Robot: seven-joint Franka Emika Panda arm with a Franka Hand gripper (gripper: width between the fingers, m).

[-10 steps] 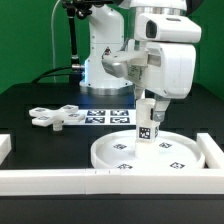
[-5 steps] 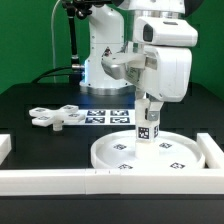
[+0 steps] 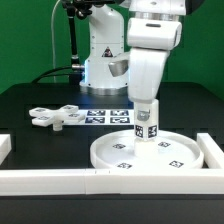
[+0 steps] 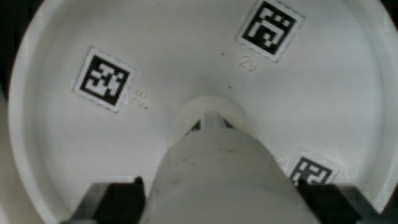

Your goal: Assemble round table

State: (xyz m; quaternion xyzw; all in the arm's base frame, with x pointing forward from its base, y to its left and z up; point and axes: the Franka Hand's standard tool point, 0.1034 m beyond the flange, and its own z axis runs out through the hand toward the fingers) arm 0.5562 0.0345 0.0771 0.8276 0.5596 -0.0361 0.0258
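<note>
The large round white disc (image 3: 150, 153) lies flat on the black table at the exterior view's right front, with several tags on it. The short cylindrical leg (image 3: 146, 126) stands upright on the disc's middle. My gripper (image 3: 146, 108) is shut on the leg's top, straight above the disc. In the wrist view the leg (image 4: 217, 165) runs down from between my two dark fingers (image 4: 114, 202) to the disc (image 4: 169, 60). The four-lobed cross base (image 3: 55, 117) lies on the table at the exterior view's left.
The marker board (image 3: 105, 117) lies flat behind the disc. White border rails (image 3: 60, 179) run along the front, with short ends at the left (image 3: 4, 146) and right (image 3: 213, 152). The robot's base (image 3: 100, 60) stands at the back.
The gripper and wrist have turned about the vertical axis around the leg. The leg stays upright on the disc in the same place.
</note>
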